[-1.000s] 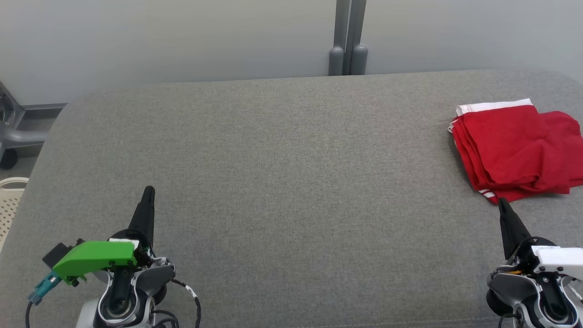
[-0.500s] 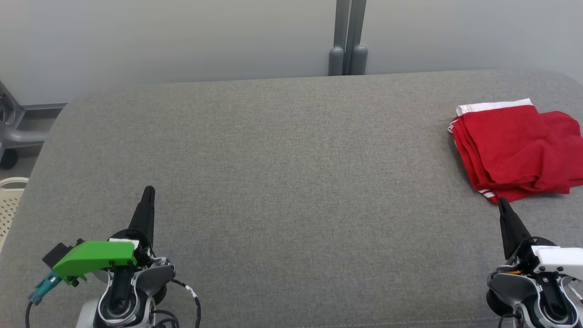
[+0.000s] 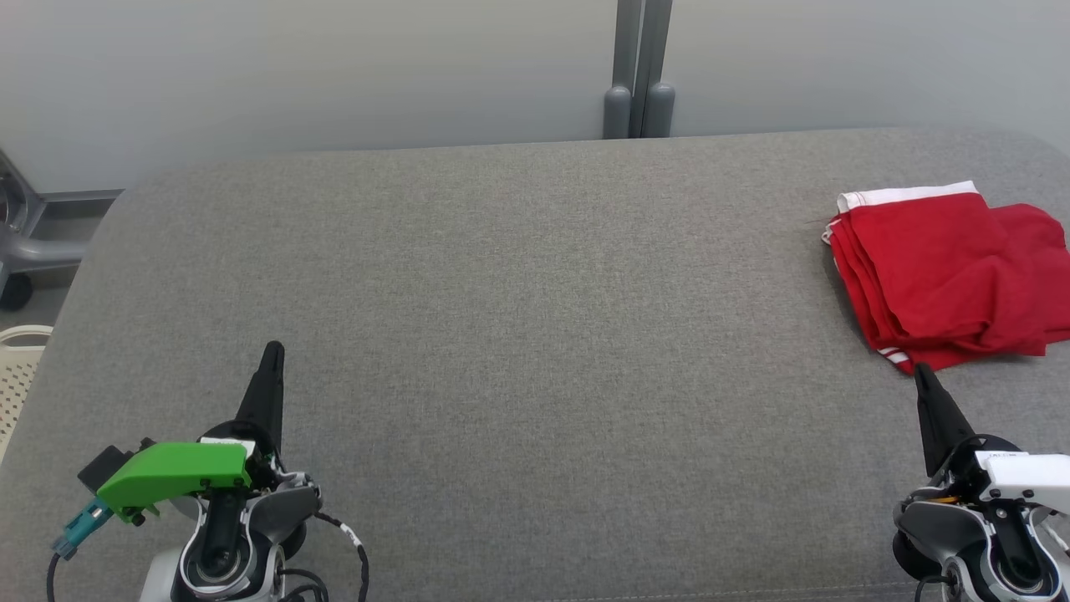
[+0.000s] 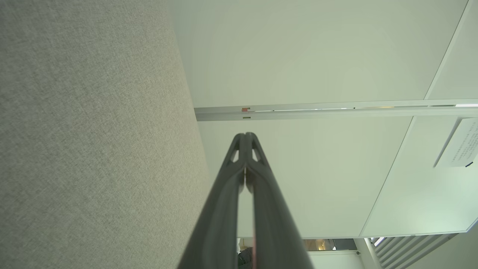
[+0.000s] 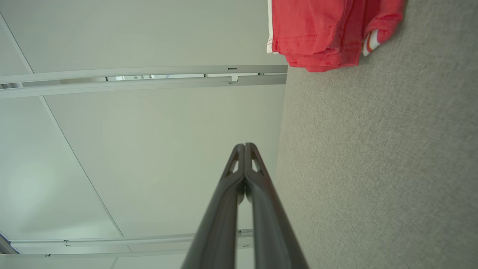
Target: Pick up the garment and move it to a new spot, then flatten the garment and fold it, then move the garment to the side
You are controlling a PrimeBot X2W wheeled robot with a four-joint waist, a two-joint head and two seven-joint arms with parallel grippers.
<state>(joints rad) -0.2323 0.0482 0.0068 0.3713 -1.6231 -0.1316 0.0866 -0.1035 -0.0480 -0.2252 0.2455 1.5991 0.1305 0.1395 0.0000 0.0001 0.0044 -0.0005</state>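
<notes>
Folded red garment (image 3: 936, 267) on coarse grey cushion (image 3: 501, 293); tapered left fingers (image 3: 266, 393), right fingers (image 3: 932, 410) clenched

Grey fabric surface (image 3: 535, 334), pale wall (image 3: 334, 75), grey posts (image 3: 639, 92), white basket (image 3: 17, 368)

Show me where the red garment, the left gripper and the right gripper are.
red garment (image 3: 945, 276), head view, middle of its top folded layer.
left gripper (image 3: 272, 351), head view, tip of its closed fingers.
right gripper (image 3: 921, 373), head view, tip of its closed fingers.
</notes>
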